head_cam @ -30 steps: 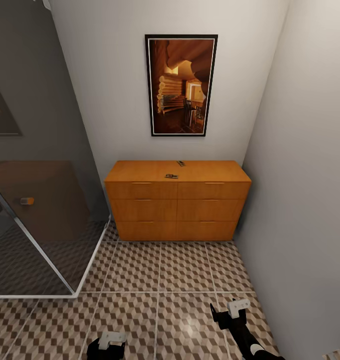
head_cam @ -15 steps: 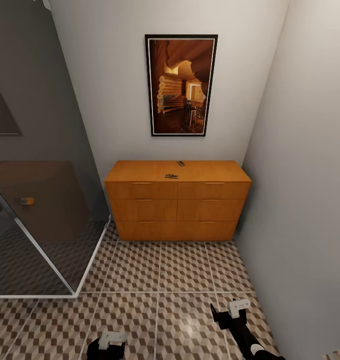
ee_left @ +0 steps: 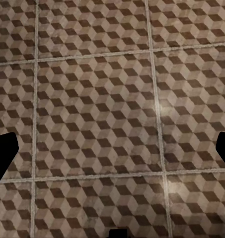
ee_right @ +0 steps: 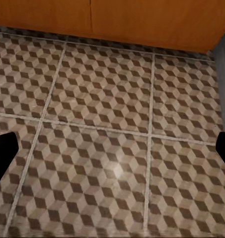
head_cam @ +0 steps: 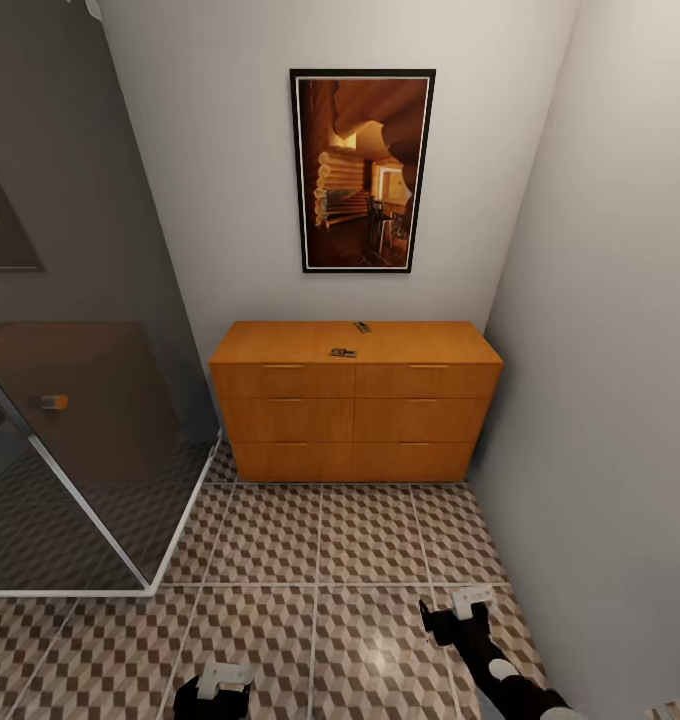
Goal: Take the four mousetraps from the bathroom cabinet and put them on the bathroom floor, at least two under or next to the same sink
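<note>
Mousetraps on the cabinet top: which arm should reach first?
Probably the right. The right tool is raised and further forward than the left tool, nearer the two mousetraps on the cabinet.

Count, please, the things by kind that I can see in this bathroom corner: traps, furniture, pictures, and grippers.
Mousetraps on the cabinet top: 2 (one, another)
Cabinet: 1
Framed picture on the wall: 1
Grippers: 2 (left gripper, right gripper)
Total: 6
</note>
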You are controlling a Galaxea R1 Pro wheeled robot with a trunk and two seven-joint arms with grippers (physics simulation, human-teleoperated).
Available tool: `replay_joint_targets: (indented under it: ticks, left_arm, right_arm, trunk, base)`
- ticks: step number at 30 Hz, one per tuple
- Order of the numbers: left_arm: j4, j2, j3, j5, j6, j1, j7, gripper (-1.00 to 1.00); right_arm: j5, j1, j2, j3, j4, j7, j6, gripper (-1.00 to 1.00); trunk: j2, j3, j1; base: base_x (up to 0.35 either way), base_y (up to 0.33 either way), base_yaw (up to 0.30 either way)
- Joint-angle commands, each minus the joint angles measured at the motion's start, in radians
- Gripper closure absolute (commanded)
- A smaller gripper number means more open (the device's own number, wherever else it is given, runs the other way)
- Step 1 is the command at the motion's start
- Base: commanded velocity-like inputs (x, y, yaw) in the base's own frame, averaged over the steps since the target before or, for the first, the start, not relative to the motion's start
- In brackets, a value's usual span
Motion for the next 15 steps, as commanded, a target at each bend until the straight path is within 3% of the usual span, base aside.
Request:
replay_joint_targets:
  ticks: [1, 2, 7, 11, 12, 15]
  left_arm:
    - [0.004, -0.001, -0.009, 0.006, -0.007, -0.002, 0.002, -1.00]
    - [0.004, -0.001, -0.009, 0.006, -0.007, -0.002, 0.002, -1.00]
    - [0.005, -0.001, -0.009, 0.006, -0.007, -0.002, 0.002, -1.00]
    - [0.005, -0.001, -0.009, 0.006, -0.007, -0.002, 0.002, -1.00]
    - [0.005, -0.001, -0.009, 0.006, -0.007, -0.002, 0.002, -1.00]
    - [0.005, -0.001, -0.009, 0.006, -0.006, -0.002, 0.002, -1.00]
  right_arm:
    - [0.003, -0.001, 0.000, 0.002, -0.084, -0.010, 0.083, -1.00]
    - [0.003, -0.001, 0.000, 0.002, -0.084, -0.010, 0.083, -1.00]
    - [0.003, -0.002, 0.000, 0.001, -0.495, -0.025, 0.493, -1.00]
    - [0.003, -0.003, 0.000, 0.001, -0.688, -0.031, 0.671, -1.00]
    - [0.003, -0.004, 0.000, 0.001, -0.774, -0.037, 0.743, -1.00]
    - [0.003, -0.010, 0.000, 0.001, -0.885, -0.051, 0.836, -1.00]
  trunk:
    - [-0.002, -0.002, 0.001]
    - [-0.002, -0.002, 0.001]
    - [-0.002, -0.002, 0.001]
    - [-0.002, -0.002, 0.001]
    - [-0.002, -0.002, 0.001]
    - [-0.002, -0.002, 0.001]
  base:
    - [0.000, 0.000, 0.000]
    - [0.000, 0.000, 0.000]
    - [0.000, 0.000, 0.000]
    - [0.000, 0.000, 0.000]
    - [0.000, 0.000, 0.000]
    - [0.000, 0.000, 0.000]
